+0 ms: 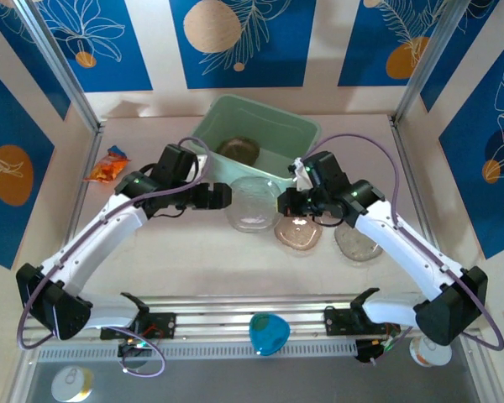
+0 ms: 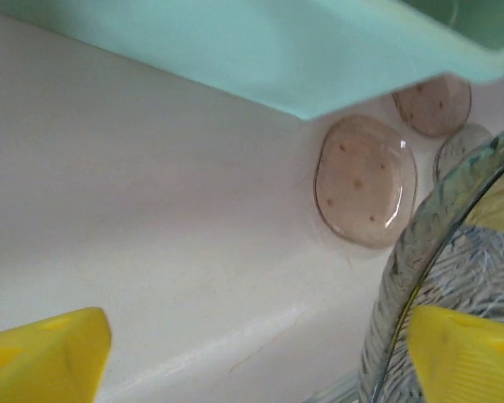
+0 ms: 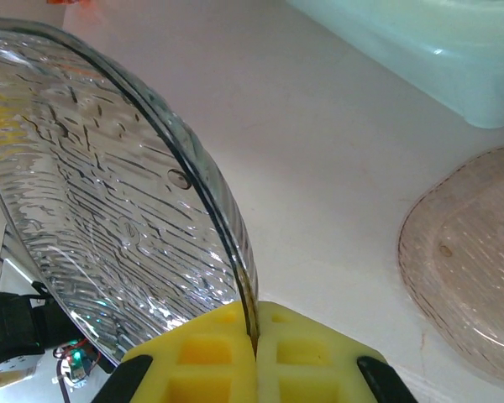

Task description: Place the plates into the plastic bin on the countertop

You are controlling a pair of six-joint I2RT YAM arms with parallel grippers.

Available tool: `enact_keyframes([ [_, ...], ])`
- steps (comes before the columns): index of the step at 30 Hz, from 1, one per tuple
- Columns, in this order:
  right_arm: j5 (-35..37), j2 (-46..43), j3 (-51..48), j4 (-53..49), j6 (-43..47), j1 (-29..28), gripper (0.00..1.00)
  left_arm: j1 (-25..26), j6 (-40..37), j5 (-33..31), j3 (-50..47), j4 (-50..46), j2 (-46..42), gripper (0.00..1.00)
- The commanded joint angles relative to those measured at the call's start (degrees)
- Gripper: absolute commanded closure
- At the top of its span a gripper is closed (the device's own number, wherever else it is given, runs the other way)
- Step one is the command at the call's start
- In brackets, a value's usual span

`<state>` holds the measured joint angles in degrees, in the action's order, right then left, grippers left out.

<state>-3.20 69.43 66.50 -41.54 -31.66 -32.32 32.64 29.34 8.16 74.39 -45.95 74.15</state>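
Observation:
A clear ribbed plate (image 1: 254, 203) hangs tilted above the countertop (image 1: 185, 260) between my two grippers. My right gripper (image 1: 283, 204) is shut on its rim, and in the right wrist view the rim (image 3: 235, 252) runs down into the closed yellow fingers (image 3: 202, 361). My left gripper (image 1: 225, 197) is open wide. The same plate's edge (image 2: 420, 252) stands just inside its right finger (image 2: 470, 357), and the left finger (image 2: 42, 353) is far off. The mint-green bin (image 1: 294, 134) sits behind, with a brownish plate (image 1: 238, 149) inside. Two pinkish plates (image 1: 298, 233) (image 1: 357, 243) lie on the counter.
An orange snack packet (image 1: 107, 165) lies at the left by a metal post. A blue object (image 1: 269, 333) sits on the front rail. In the left wrist view the bin's wall (image 2: 277, 59) overhangs pinkish plates (image 2: 365, 180) (image 2: 433, 105). Open counter lies front left.

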Motion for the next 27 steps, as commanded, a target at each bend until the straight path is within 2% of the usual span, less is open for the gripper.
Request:
enact_keyframes([
  [1,-0.2,-1.2,4.0,-2.7,-1.2,2.8,0.99,-1.4,-1.3,-6.1,3.5,0.2,-2.4,0.00],
  [5,-4.3,-1.2,6.7,0.0,-7.6,8.9,1.00,-4.5,-2.6,-5.3,4.7,0.3,-2.1,0.00],
  [10,-1.4,3.5,13.7,3.7,-12.8,12.2,1.00,-6.9,-4.6,-4.4,5.7,0.3,1.3,0.00],
  [13,-0.5,9.8,19.5,3.0,-16.1,14.6,1.00,-7.6,-5.2,-4.5,7.1,0.4,4.4,0.00],
  [18,-0.2,22.8,32.5,-0.1,-18.4,15.2,1.00,-8.9,-6.3,-5.6,12.3,-0.8,10.6,0.00],
  [22,-1.0,35.1,47.1,-7.4,-19.9,15.2,1.00,-10.3,-6.4,-7.4,18.4,-1.9,17.0,0.00],
  [27,-2.2,44.7,57.1,-9.0,-21.1,14.8,1.00,-11.7,-3.8,-8.2,29.4,-4.6,27.3,0.00],
])
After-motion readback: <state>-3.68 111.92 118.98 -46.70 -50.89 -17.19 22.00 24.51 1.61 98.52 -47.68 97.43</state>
